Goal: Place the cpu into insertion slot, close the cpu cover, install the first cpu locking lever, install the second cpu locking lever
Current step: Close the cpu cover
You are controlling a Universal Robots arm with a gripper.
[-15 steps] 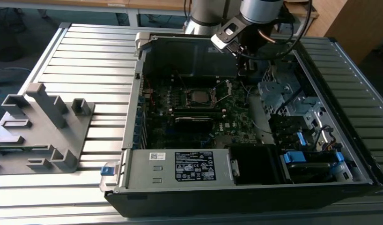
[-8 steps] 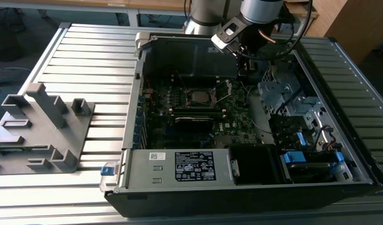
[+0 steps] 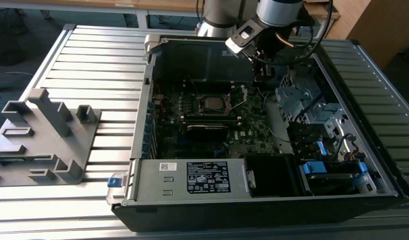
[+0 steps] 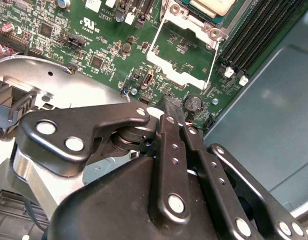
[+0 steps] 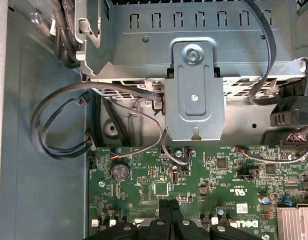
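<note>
Ribbed metal table (image 3: 91, 55), open PC case (image 3: 139, 125) lying flat on it, grey plastic fixture (image 3: 44, 135) off to the exterior view's left. The motherboard (image 3: 191, 145) faces up inside.

The cpu (image 4: 214, 5) sits in the insertion slot (image 3: 213, 103), dull metal top up, square to the socket rim. It looks seated, not loose.

The cpu cover (image 4: 175, 70) is open and not lying on the chip. In the second wrist view it is a pale frame reaching out from the slot's edge toward the gripper, with green board showing through its window. Its free end is the edge nearest the fingers and the hinge end is at the slot, so its axis runs slot-to-gripper. I can't tell how steeply it stands. The thin side rails could be the frame's sides or lever wires.

The gripper (image 4: 173, 106) is clenched, fingertips pressed together, with nothing visible between them. In the exterior view the gripper (image 3: 263, 70) hangs at the far right of the board, by the drive cage (image 5: 194, 90). It is over the board edge near the coin cell (image 4: 194, 102).

Key relation: from the gripper, the slot lies toward the exterior view's left and nearer. The cover's free edge is the closest task part, just beyond the fingertips, and the two are apart with no contact seen.

My read is that the chip is placed, the cover isn't closed and the levers aren't set.
</note>
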